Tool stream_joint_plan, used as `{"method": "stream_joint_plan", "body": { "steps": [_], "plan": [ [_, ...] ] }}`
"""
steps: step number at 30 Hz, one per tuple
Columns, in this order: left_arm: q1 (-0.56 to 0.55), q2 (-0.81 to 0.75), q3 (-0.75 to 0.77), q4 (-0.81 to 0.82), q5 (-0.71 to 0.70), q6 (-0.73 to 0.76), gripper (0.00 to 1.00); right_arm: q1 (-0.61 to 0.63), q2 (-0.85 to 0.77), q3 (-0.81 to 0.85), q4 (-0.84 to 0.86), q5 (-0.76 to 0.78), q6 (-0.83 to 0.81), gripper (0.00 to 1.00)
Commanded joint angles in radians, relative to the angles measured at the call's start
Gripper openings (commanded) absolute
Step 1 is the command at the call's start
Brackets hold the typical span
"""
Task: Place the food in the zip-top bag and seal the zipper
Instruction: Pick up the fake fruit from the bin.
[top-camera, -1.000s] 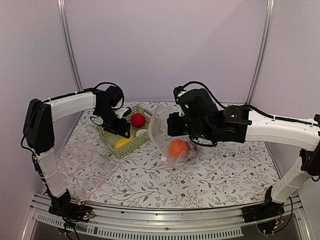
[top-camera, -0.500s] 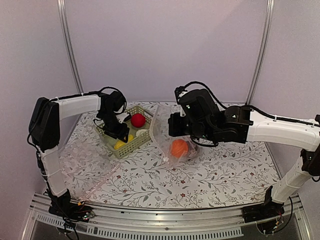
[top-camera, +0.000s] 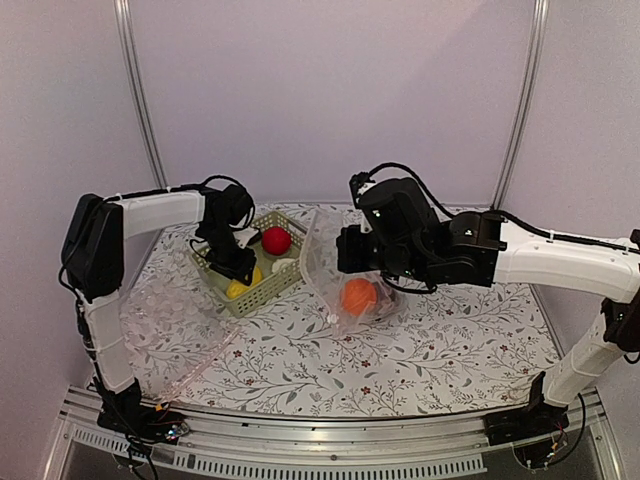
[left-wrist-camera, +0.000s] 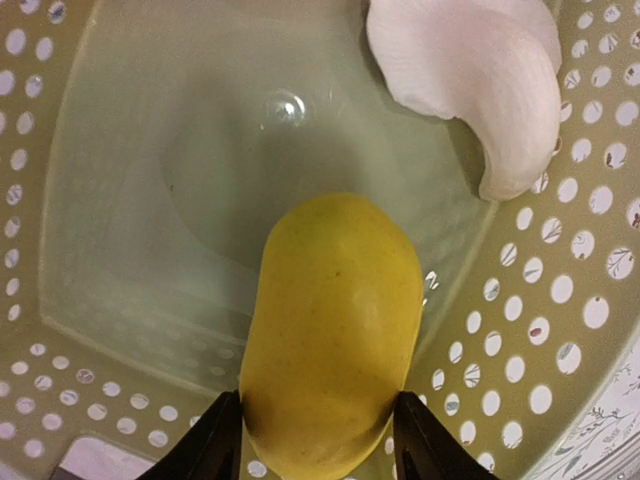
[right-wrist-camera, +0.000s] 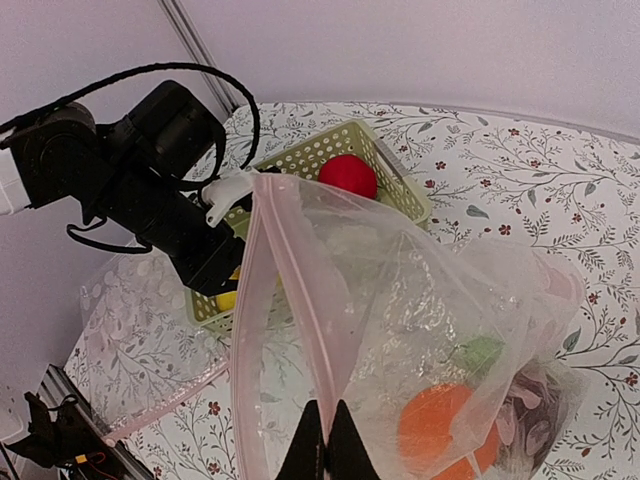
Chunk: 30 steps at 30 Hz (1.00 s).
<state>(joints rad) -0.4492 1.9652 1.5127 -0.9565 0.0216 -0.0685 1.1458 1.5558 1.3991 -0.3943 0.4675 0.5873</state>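
The zip-top bag (right-wrist-camera: 440, 300) hangs with its mouth apart, and my right gripper (right-wrist-camera: 325, 405) is shut on its pink zipper (right-wrist-camera: 290, 290). Inside lie an orange food (top-camera: 358, 296), a green piece (right-wrist-camera: 478, 352) and a dark maroon one (right-wrist-camera: 545, 405). My left gripper (left-wrist-camera: 318, 400) is down in the green lattice basket (left-wrist-camera: 560, 330), its fingers pressed against both sides of the yellow food (left-wrist-camera: 330, 330). A white food (left-wrist-camera: 470, 80) lies beyond it. The red ball (top-camera: 276, 239) sits at the basket's far corner.
A second clear bag (top-camera: 165, 320) with a pink edge lies flat on the floral table (top-camera: 440, 350) left of the basket (top-camera: 262, 295). Metal posts (top-camera: 135, 90) stand at the back corners. The right arm (top-camera: 540, 255) spans the table's right half.
My left gripper has dropped a little deeper into the basket and its jaws have closed in onto the yellow food. The right gripper and bag have barely moved.
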Motion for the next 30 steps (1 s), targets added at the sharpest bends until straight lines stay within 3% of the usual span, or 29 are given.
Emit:
{"method": "stream_joint_plan", "body": {
  "steps": [1, 20, 30],
  "plan": [
    [-0.005, 0.026, 0.021, -0.014, -0.015, 0.001, 0.5, 0.006, -0.036, -0.011, 0.006, 0.02, 0.008, 0.0],
    [-0.022, 0.067, 0.033, -0.027, -0.005, 0.0, 0.53, 0.008, -0.034, -0.008, 0.007, 0.014, 0.008, 0.0],
    [-0.022, 0.051, 0.038, -0.028, 0.018, -0.001, 0.43, 0.007, -0.031, -0.008, 0.008, 0.016, 0.008, 0.0]
  ]
}}
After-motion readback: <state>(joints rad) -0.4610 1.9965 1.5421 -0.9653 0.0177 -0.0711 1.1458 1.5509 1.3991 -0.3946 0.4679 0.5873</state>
